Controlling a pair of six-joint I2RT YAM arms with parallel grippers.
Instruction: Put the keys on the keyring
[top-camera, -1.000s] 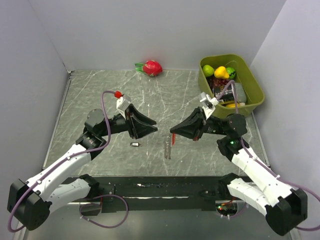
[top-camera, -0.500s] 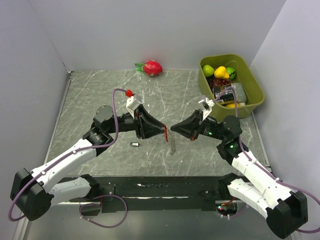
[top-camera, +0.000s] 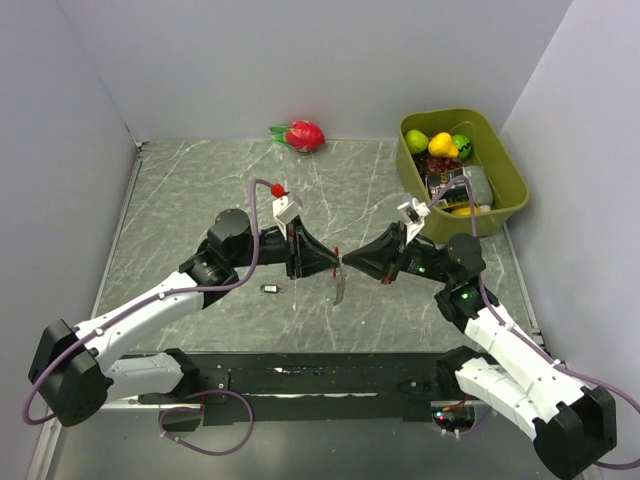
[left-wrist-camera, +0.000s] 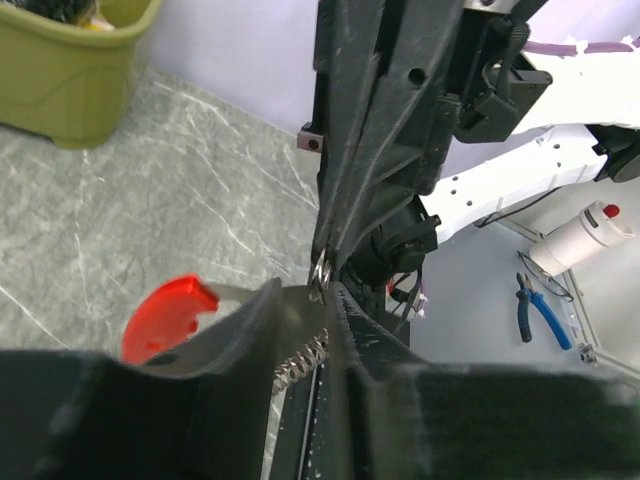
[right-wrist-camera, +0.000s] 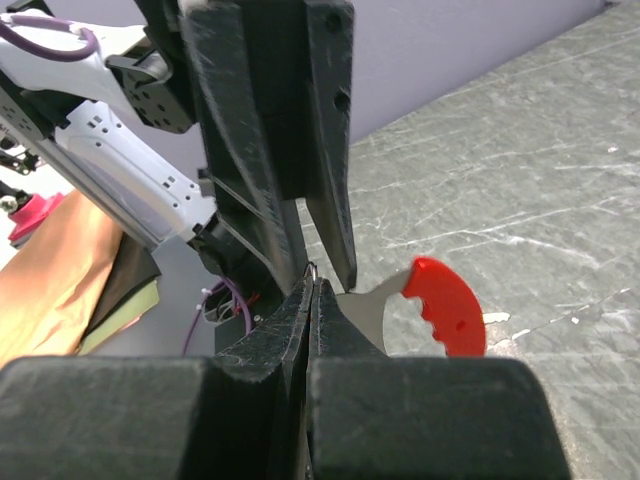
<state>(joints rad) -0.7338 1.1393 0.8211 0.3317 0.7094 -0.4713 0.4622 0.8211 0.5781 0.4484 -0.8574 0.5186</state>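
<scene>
My right gripper is shut on the small silver ring of the keyring and holds it above the table. Its red crescent sticks out to one side, and its silvery chain hangs down. My left gripper meets it tip to tip. Its jaws stand narrowly apart around the ring, with the chain hanging in the gap and the red crescent beside the left finger. A tiny dark key lies on the table below the left gripper, apart from both.
A green bin with fruit and other items stands at the back right and also shows in the left wrist view. A red dragon fruit lies by the back wall. Walls close in the table on the left, back and right.
My left gripper has swung right and forward until its tips meet the right gripper's. The right gripper has stayed almost in place with the keyring. The key on the table has not moved.
</scene>
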